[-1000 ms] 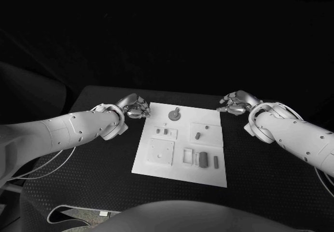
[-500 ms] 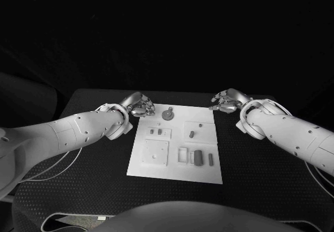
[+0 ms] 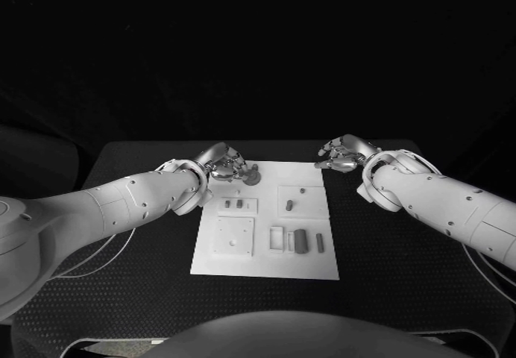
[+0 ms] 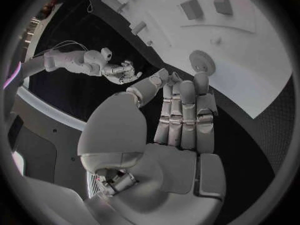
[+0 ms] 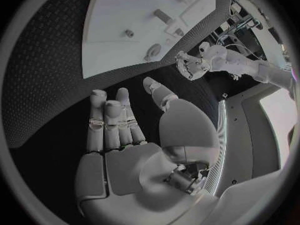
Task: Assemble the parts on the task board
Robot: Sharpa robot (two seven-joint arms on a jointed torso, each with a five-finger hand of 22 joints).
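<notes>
Both hands empty, fingers apart: left hand [image 3: 228, 165] just beside the round knobbed part [image 3: 252, 177] at the task board [image 3: 312, 262] far edge, right hand [image 3: 344, 156] off the board's far right corner; part looks small, light, rigid, likely best pinched by its knob.

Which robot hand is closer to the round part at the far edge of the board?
Left. The left robot hand is right beside the round part, over the board's far corner. The right robot hand is off the board's opposite far corner.
</notes>
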